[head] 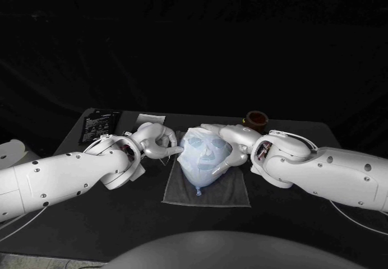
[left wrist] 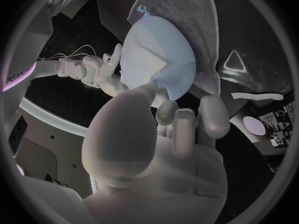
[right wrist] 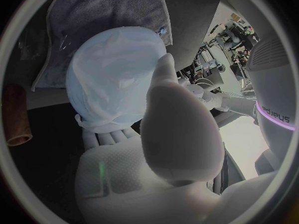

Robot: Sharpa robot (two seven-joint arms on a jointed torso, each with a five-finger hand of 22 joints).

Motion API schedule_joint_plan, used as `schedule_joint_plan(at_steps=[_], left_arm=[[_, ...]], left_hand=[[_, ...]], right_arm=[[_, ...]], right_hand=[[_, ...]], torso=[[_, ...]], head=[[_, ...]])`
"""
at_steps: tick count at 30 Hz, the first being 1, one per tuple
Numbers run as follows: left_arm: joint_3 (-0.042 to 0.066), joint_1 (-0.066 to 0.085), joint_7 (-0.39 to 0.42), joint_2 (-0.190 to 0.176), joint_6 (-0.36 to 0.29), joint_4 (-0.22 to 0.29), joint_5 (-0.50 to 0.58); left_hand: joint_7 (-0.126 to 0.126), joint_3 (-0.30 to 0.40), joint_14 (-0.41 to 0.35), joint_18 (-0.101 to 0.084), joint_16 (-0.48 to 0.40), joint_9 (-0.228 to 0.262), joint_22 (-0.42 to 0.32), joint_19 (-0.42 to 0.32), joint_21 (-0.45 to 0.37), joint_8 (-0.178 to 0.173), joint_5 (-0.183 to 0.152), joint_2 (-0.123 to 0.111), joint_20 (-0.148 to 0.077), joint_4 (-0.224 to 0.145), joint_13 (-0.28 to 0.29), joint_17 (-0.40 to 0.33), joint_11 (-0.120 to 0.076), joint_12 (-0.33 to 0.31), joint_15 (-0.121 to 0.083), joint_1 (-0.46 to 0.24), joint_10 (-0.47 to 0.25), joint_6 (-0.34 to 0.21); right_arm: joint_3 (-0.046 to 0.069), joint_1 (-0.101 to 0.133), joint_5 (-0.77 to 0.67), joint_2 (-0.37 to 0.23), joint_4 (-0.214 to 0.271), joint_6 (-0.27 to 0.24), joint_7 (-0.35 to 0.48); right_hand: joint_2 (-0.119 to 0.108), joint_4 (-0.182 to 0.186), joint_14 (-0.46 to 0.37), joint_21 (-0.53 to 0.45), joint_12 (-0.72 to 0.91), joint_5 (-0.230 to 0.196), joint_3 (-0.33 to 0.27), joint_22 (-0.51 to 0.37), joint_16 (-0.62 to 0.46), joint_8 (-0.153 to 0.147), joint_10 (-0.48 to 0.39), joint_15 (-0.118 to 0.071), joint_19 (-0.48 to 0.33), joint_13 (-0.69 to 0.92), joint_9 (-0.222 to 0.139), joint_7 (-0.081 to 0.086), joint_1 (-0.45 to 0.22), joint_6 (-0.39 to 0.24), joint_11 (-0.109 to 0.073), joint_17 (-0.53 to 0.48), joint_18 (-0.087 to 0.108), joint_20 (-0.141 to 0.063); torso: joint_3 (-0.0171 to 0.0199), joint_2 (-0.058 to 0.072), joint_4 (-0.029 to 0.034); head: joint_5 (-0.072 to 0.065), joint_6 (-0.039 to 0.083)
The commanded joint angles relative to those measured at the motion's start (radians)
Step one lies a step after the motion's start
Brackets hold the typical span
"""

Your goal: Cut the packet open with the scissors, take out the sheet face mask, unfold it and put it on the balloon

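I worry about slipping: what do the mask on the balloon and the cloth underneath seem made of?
Sheet mask: thin, pale, likely damp fabric; it clings with wrinkles and shows eye holes. Cloth: grey woven textile, matte, probably towelling, with hemmed edge.

The left arm point(head: 56, 179) and right arm point(head: 331, 171) wear smooth, rounded white shells dotted with small dark screws point(head: 329, 159), and a thin white cable point(head: 356, 218) loops beneath each. The left hand point(head: 157, 140) and right hand point(head: 234, 140) are silver, with finely dimpled palm pads point(right wrist: 109, 176).
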Motion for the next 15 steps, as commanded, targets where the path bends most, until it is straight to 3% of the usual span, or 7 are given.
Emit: schedule_joint_plan(at_steps=[1, 4, 15], left_arm=[[0.002, 0.0, -0.018, -0.004, 0.003, 0.001, 0.0], [0.002, 0.0, -0.017, -0.01, 0.004, 0.002, 0.011], [0.012, 0.0, -0.002, -0.031, -0.006, 0.007, 0.043]], left_hand=[[0.002, 0.066, 0.08, -0.017, 0.003, 0.005, 0.002, 0.0, 0.006, -0.006, 0.007, -0.026, -0.009, -0.002, 0.003, 0.168, 0.002, 0.001, -0.007, -0.007, 0.008, 0.007], [0.002, 0.116, 0.08, -0.017, 0.003, 0.011, 0.003, -0.001, 0.006, -0.004, 0.007, -0.045, -0.009, -0.003, 0.005, 0.169, 0.003, 0.001, -0.006, -0.024, 0.01, 0.008], [0.001, 0.187, 0.08, -0.017, 0.002, 0.02, 0.005, 0.0, 0.007, -0.002, 0.007, -0.058, -0.009, -0.006, 0.005, 0.168, 0.003, -0.001, -0.007, -0.037, 0.01, 0.004]], right_arm=[[-0.003, -0.005, -0.008, 0.001, 0.001, 0.026, -0.007], [-0.003, -0.006, -0.011, 0.002, -0.001, 0.026, -0.009], [-0.004, -0.009, -0.015, 0.006, -0.005, 0.027, -0.011]], right_hand=[[0.0, 0.001, 0.008, 0.006, 0.005, 0.006, 0.007, 0.001, 0.005, 0.005, 0.005, 0.001, 0.007, 0.001, 0.001, 0.066, 0.008, 0.007, 0.002, 0.001, 0.009, 0.003], [0.0, 0.001, 0.008, 0.007, 0.004, 0.006, 0.01, 0.002, 0.005, 0.005, 0.005, 0.001, 0.008, 0.001, 0.003, 0.068, 0.01, 0.009, 0.002, 0.001, 0.009, 0.003], [0.001, 0.001, 0.008, 0.007, 0.004, 0.006, 0.012, 0.002, 0.005, 0.007, 0.005, 0.001, 0.009, 0.001, 0.005, 0.07, 0.012, 0.013, 0.0, 0.001, 0.009, 0.003]], torso=[[-0.001, 0.0, 0.0006], [-0.0011, 0.0, 0.0007], [-0.0004, 0.0, -0.0002]], head=[[0.0, 0.0], [0.0, 0.0], [0.003, 0.0]])
